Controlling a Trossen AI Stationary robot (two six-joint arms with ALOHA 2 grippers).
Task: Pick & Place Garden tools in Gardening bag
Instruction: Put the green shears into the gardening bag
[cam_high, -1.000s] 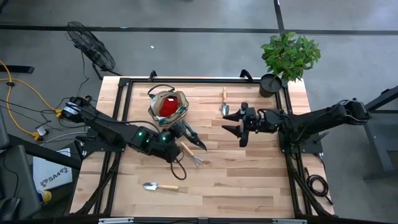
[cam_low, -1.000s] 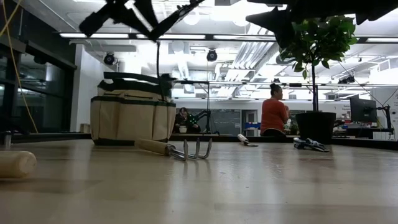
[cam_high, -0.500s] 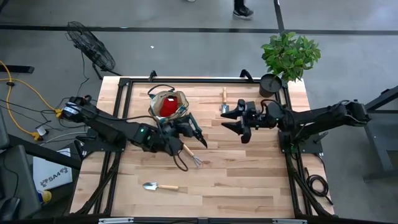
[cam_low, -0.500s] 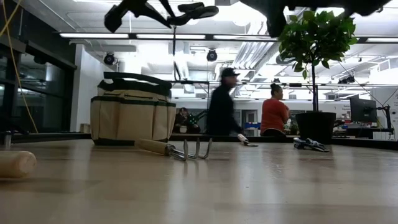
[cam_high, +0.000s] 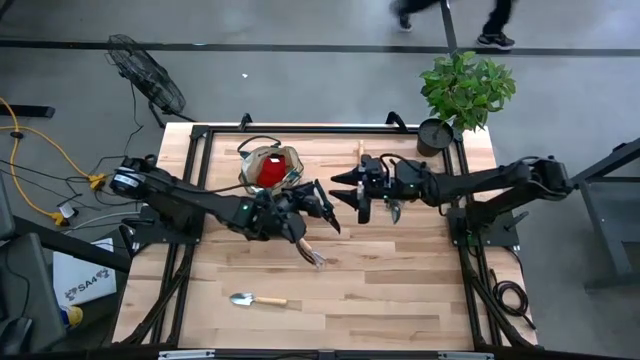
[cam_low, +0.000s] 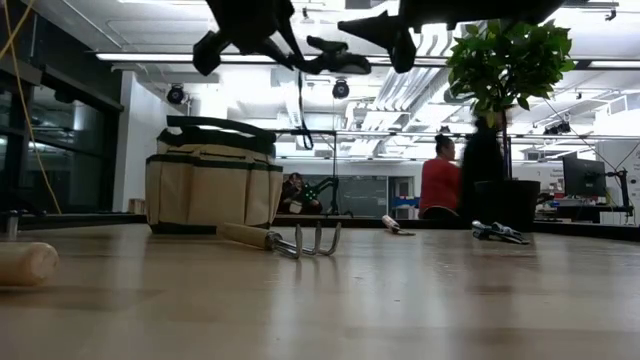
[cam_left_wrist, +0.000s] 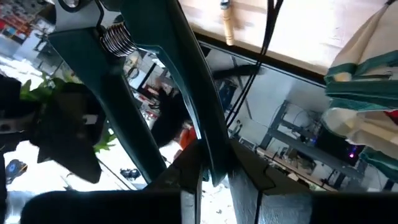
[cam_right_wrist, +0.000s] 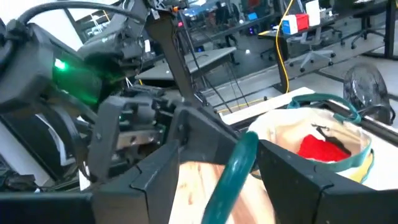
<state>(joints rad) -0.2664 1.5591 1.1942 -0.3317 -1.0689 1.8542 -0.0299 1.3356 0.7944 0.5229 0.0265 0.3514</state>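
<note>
My left gripper (cam_high: 322, 205) is shut on teal-handled pruning shears (cam_left_wrist: 186, 93), high above the table's middle (cam_low: 330, 55). My right gripper (cam_high: 352, 190) is open right beside them; in the right wrist view its fingers stand on either side of a teal handle (cam_right_wrist: 231, 174) with a gap. The beige gardening bag (cam_high: 270, 168) stands at the far left with a red cloth-like thing (cam_high: 270, 173) inside. The hand rake (cam_high: 308, 250) and two trowels (cam_high: 255, 299) (cam_high: 361, 158) lie flat on the table. The second shears (cam_low: 497, 232) lie near the plant. My left gripper pinches the shears' teal handle (cam_left_wrist: 210, 149) between its two fingers, away from the coil spring (cam_left_wrist: 115, 38). The shears stick out beyond the fingertips toward my right gripper. They are lifted clear, well above the table.
A potted green plant (cam_high: 465, 88) in a black pot (cam_high: 435, 135) stands at the far right corner. A fan (cam_high: 150, 80) stands off the table's far left. People show in the room behind (cam_low: 440, 185). Bare wood lies along the near edge (cam_high: 400, 300).
My left gripper has carried the shears up and toward the table's far right, away from the rake, and tipped them toward my right gripper. My right gripper has moved toward the table's left, up to the shears. A person has walked past behind the table.
</note>
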